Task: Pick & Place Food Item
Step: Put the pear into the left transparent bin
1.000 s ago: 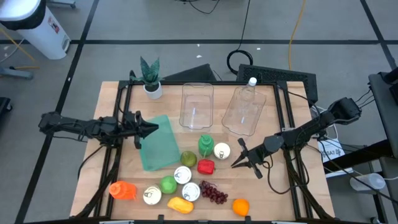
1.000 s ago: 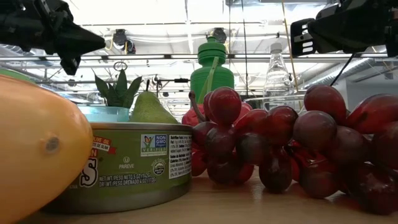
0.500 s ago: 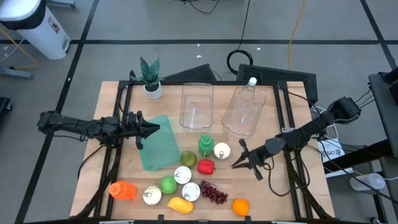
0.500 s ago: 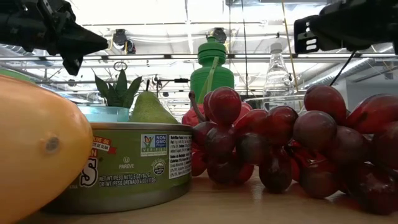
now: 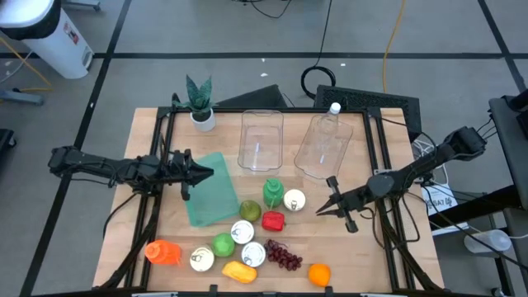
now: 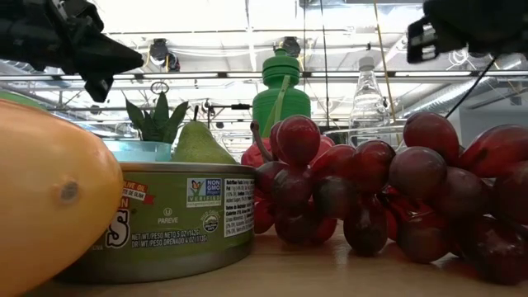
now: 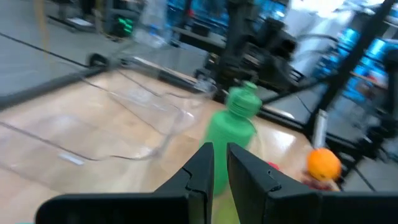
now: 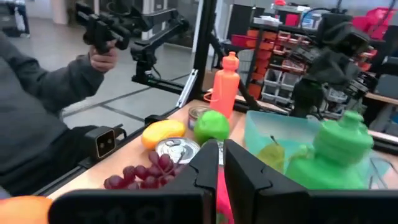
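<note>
Food items lie on the near half of the wooden table [image 5: 371, 256]: a pear [image 5: 250, 209], a red pepper [image 5: 273, 220], a green apple [image 5: 223, 244], grapes [image 5: 285, 256], an orange [image 5: 319, 274] and a yellow fruit [image 5: 238, 271], among several cans. My left gripper [image 5: 210, 173] hangs slightly open and level above the far end of a teal tray [image 5: 210, 202]. My right gripper [image 5: 320, 211] is shut, clear of the table, right of a white-topped can [image 5: 294, 199]. Its wrist view looks over the grapes [image 8: 140, 174] and the apple [image 8: 211, 126]. Neither gripper holds anything.
A green bottle [image 5: 273, 192] stands by the can and an orange bottle [image 5: 162, 252] stands near left. Two clear containers [image 5: 261, 140] [image 5: 326, 147] and a potted plant [image 5: 199, 103] stand at the far edge. A person [image 8: 37, 118] sits by the table.
My right gripper has drawn back toward the table's right edge and risen slightly, staying shut. The food items have kept their places.
</note>
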Robot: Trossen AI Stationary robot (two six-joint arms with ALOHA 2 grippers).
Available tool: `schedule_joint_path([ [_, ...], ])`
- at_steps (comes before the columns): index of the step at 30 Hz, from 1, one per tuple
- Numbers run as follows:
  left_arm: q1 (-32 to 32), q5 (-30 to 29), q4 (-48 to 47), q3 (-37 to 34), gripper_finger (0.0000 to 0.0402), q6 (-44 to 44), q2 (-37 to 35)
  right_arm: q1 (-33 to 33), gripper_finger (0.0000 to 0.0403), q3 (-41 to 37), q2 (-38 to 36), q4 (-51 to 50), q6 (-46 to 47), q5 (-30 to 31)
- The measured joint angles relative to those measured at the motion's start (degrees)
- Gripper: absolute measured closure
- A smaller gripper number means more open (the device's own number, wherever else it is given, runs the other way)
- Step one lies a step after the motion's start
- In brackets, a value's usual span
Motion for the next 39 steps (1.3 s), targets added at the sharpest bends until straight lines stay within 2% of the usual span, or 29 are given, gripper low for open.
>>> schedule_joint_path([
  [3,-0.04,3.05,2.09,0.00,0.0350,0.21,1.95,-0.06,0.0385,-3.89,-0.96,3.98,1.59,0.38],
  [9,-0.14,3.32,7.02,0.00,0.0350,1.63,6.34,-0.04,0.0385,-7.17,-1.58,11.47,1.72,0.29],
  [20,-2.48,3.62,15.58,0.02,0.0350,5.56,17.39,-0.07,0.0385,-7.19,-1.56,11.66,1.33,0.32],
  [24,-2.89,1.61,21.47,0.02,0.0350,-2.11,23.29,-0.07,0.0385,-7.19,-1.56,10.83,1.93,0.32],
  [28,-3.02,2.25,27.80,0.95,0.0350,-1.07,27.82,-0.07,0.0385,-7.20,-1.56,10.71,1.94,0.33],
  [31,-4.90,2.62,25.29,4.99,0.0350,0.34,32.69,-0.07,0.0385,-7.20,-1.56,10.71,1.94,0.32],
  [33,-7.16,2.90,20.04,9.87,0.0350,3.27,36.47,-0.07,0.0385,-7.20,-1.56,10.69,1.93,0.32],
  [39,-13.60,-6.17,4.25,27.49,0.0328,13.58,47.39,-0.07,0.0385,-7.20,-1.56,10.18,2.21,0.32],
])
